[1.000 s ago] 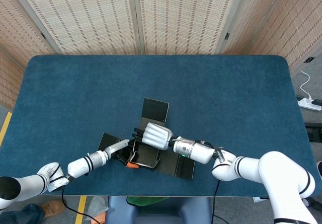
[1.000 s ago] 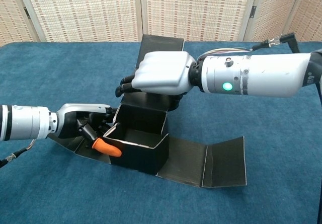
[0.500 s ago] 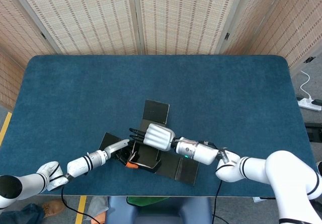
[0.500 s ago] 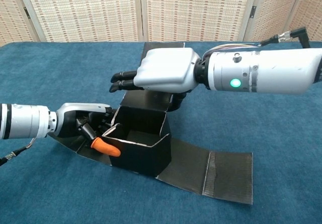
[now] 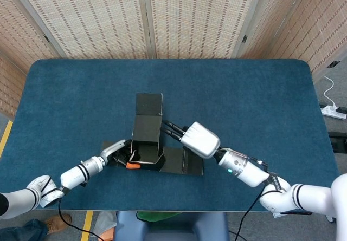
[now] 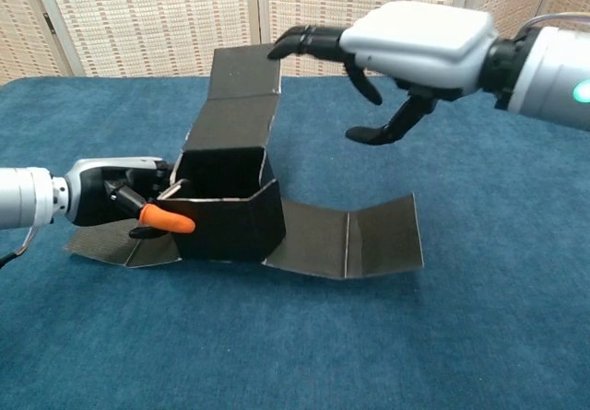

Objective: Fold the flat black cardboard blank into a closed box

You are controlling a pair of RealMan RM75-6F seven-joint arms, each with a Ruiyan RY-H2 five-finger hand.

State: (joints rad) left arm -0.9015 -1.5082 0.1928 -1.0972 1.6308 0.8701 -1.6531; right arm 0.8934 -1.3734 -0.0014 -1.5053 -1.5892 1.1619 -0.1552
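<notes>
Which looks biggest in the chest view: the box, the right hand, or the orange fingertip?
1. Box, with its flaps spread out.
2. Right hand; it is nearer the camera, so it may look bigger than it is.
3. Orange fingertip, by far the smallest.

No text, label, brand, number or sign can be read in either view — the black cardboard blank (image 6: pixel 230 212), the blue table (image 5: pixel 244 100) and the woven screens (image 5: pixel 179 19) behind it all show plain surfaces. The white casings of the left hand (image 6: pixel 115 198) and right hand (image 6: pixel 415 46) bear no legible marking either — only a small lit green dot shows on the right forearm, too small to carry writing.
</notes>
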